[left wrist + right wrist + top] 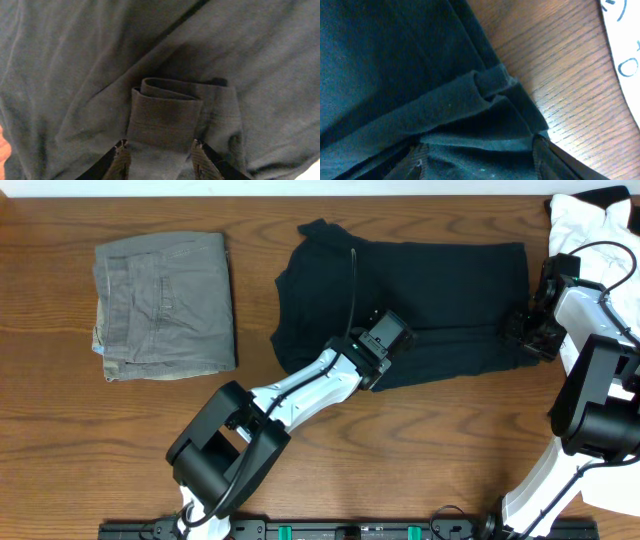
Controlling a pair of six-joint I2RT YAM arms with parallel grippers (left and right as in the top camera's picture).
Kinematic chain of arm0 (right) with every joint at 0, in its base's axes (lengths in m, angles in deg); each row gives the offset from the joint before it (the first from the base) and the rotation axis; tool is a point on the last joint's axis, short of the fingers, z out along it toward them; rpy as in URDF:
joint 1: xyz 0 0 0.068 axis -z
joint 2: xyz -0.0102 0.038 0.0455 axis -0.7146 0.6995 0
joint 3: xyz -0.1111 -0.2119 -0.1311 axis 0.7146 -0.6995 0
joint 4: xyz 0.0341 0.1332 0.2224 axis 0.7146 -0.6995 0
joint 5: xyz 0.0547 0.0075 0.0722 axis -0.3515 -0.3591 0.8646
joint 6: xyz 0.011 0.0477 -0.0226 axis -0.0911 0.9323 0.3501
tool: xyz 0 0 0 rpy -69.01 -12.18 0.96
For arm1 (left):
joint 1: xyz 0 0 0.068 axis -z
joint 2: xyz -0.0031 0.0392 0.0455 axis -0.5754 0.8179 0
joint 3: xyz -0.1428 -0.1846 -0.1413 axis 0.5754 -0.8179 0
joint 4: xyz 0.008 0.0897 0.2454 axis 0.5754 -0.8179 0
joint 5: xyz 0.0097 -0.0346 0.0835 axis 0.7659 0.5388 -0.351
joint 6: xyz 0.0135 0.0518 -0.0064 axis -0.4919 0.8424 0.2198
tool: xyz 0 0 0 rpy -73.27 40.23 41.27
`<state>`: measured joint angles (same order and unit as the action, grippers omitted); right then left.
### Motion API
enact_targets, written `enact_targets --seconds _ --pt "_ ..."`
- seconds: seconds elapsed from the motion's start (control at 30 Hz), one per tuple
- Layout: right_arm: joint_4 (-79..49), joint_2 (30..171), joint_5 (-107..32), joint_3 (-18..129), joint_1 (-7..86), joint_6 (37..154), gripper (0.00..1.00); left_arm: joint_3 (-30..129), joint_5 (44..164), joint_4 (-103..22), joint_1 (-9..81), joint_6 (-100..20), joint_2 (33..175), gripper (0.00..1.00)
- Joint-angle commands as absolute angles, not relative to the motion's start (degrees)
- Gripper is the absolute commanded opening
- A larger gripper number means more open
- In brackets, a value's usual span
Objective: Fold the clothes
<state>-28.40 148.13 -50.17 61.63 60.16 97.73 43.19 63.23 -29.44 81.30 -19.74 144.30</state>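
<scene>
The dark shirt [430, 290] lies spread at the desk's [100, 450] centre, apparently so its near edge can be carried over towards 12 o'clock. The folded trousers [165, 305] are parked at 9 o'clock. The left pincer [160, 160] is open over a doubled cuff at the shirt's 6 o'clock edge, its arm stretched low from 7 o'clock. The right pincer [480, 157] straddles the bunched 4 o'clock corner, wrist turned towards 9 o'clock; it is not clamped.
</scene>
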Motion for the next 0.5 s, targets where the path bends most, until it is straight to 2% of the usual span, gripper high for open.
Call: enact_targets --seconds 0.0,0.47 --pt "-28.16 152.39 -49.47 59.97 59.85 97.51 0.67 42.80 66.51 -29.99 81.23 -20.44 143.56 0.41" --pt "-28.18 152.39 -49.44 59.97 59.85 97.51 0.69 41.64 68.48 -29.31 81.23 -22.39 143.69 0.40"
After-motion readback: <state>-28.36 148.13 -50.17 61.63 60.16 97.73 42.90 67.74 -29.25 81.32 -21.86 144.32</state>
